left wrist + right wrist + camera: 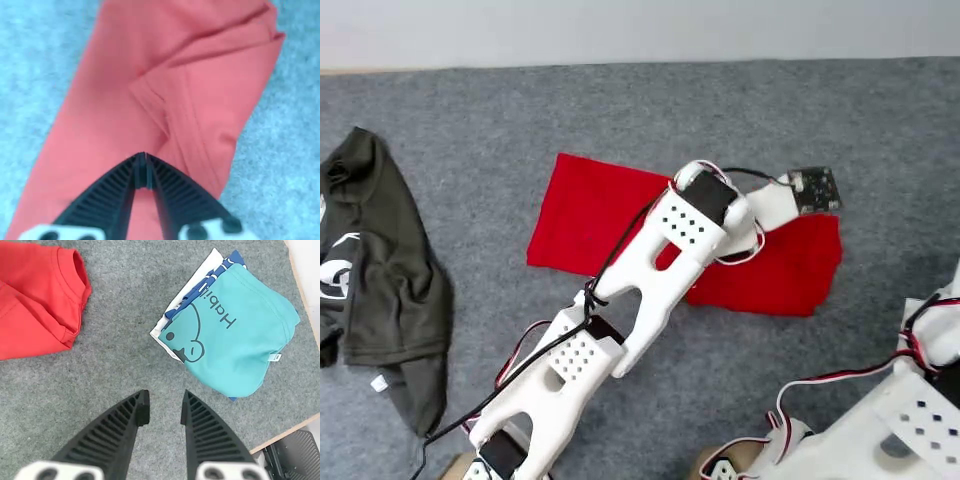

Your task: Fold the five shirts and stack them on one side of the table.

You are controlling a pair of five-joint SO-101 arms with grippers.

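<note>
Red shirt (pixel 590 215) mid-table, part-folded; left claw (pixel 142 167) closed over its crease. Right claw (pixel 163 407) open above the table (pixel 115 365) near the teal stack (pixel 240 340). Judged: folding step; next needs a final fold, then transfer to the stack.

Grey felt-topped table (pixel 470 110): red shirt (pixel 590 215) flat at centre, dark shirt (pixel 380 270) rumpled at left, 1 folded stack (pixel 235 340), teal uppermost, beside an edge.

One flat red cotton shirt (pixel 590 215), one crumpled dark olive shirt (pixel 380 260), one folded teal shirt (pixel 235 340): three clear! Blue-and-white folded cloth (pixel 212 275) beneath the teal can't be counted apart. Two white plastic robot arms: left arm (pixel 650 270), right arm (pixel 890 420).
</note>
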